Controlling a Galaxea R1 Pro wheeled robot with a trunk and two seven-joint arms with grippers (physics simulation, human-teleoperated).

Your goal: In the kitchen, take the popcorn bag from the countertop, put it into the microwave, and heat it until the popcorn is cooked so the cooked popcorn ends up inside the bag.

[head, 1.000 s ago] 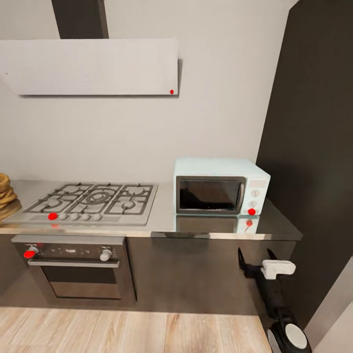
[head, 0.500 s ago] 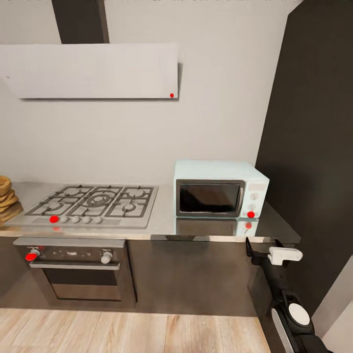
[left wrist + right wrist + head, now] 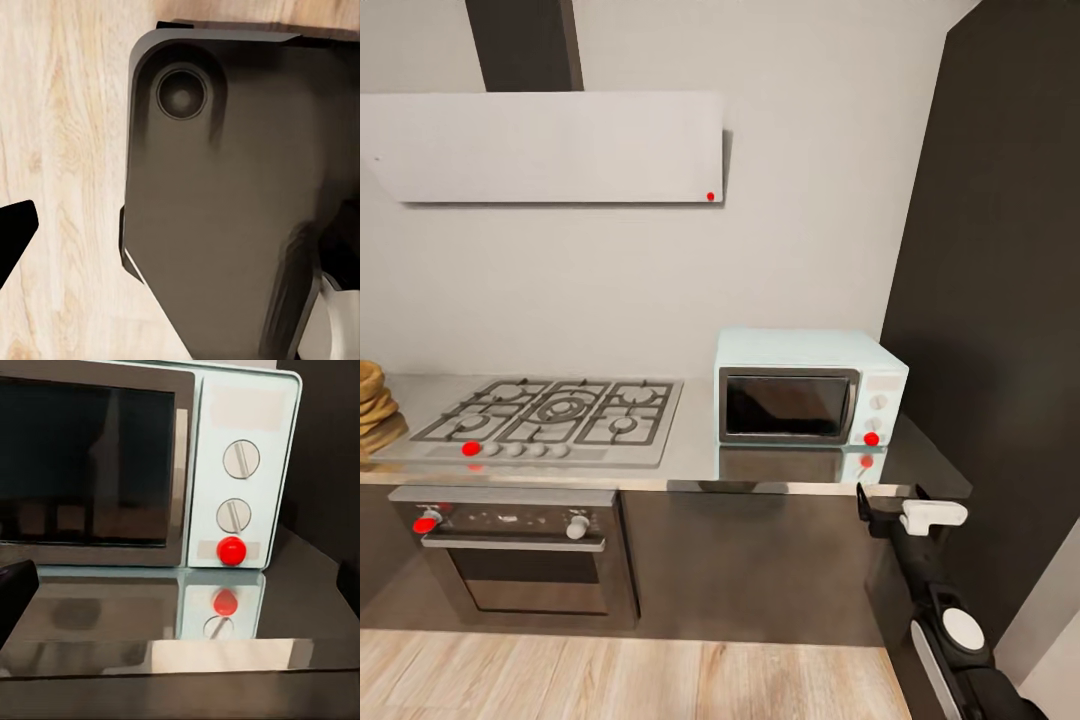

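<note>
At the head view's left edge a tan-orange burlap-like popcorn bag (image 3: 370, 400) sits cut off on the long grey steel countertop (image 3: 695, 455), beside the gas hob (image 3: 550, 412). The boxy pale-blue microwave (image 3: 810, 385) stands shut (door dark). The right gripper (image 3: 892, 500) hangs just below the counter edge, slightly higher than a moment ago; its finger spread is unclear. The left gripper (image 3: 11, 240) shows one dark fingertip over wood floor (image 3: 67, 150), spread indeterminable.
</note>
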